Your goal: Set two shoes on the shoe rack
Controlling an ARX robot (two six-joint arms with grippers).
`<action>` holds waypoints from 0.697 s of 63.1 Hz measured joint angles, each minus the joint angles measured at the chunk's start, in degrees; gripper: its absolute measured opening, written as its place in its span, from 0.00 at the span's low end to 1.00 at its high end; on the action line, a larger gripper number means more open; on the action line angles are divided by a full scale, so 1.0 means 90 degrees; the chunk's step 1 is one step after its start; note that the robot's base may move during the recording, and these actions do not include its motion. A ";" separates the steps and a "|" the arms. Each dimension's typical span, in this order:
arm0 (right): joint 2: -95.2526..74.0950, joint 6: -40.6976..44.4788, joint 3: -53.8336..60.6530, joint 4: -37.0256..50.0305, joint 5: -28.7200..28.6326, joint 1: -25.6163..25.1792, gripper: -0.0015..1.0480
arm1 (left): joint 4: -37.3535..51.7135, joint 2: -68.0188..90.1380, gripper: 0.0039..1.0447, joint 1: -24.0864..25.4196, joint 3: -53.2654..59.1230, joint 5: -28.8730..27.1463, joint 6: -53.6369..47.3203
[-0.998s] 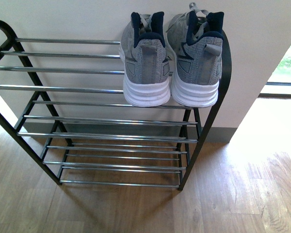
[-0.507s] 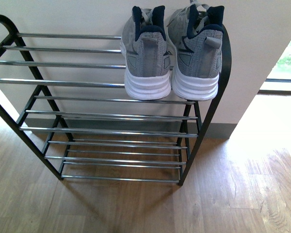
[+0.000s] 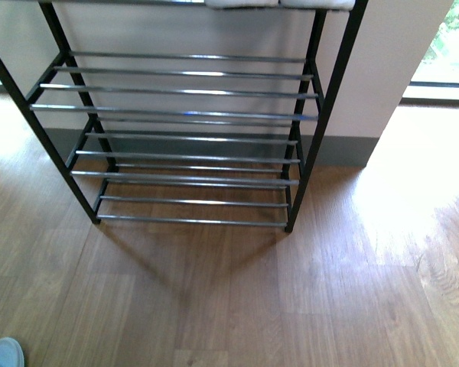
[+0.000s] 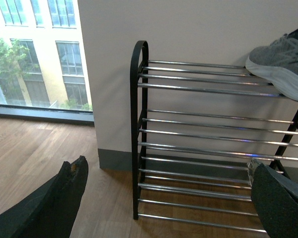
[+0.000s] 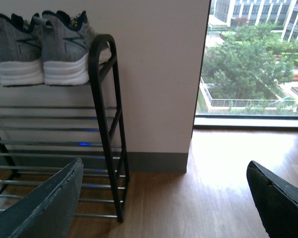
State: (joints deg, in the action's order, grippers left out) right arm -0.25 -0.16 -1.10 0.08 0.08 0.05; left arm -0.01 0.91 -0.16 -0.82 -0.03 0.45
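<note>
Sneakers (image 5: 39,47): side by side on rack (image 3: 187,115) top tier. Left tool (image 4: 166,168), right tool (image 5: 164,167): both apart, empty.

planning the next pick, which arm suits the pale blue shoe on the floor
Left, likely: the pale blue shoe lies at the front view's lower left. The left gripper and right gripper are both open.

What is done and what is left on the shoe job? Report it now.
Done: the first grey sneaker and the second grey sneaker sit side by side on the top tier of the shoe rack. In hand: nothing; the left pincer and right pincer are open and empty. Left: probably nothing. A pale blue object lies on the floor, too cropped to identify.
</note>
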 joint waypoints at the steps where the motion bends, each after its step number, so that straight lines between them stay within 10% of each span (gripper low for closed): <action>1: 0.0000 0.0000 0.0000 0.0000 0.0010 0.0000 0.91 | 0.0000 0.0000 0.91 0.0000 0.0000 0.0002 0.0000; 44: 0.0005 0.0000 0.0000 -0.0005 -0.0002 0.0000 0.91 | 0.0000 0.0000 0.91 0.0002 0.0000 0.0002 0.0000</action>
State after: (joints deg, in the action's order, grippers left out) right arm -0.21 -0.16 -1.10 0.03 0.05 0.05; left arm -0.01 0.91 -0.14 -0.82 -0.01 0.45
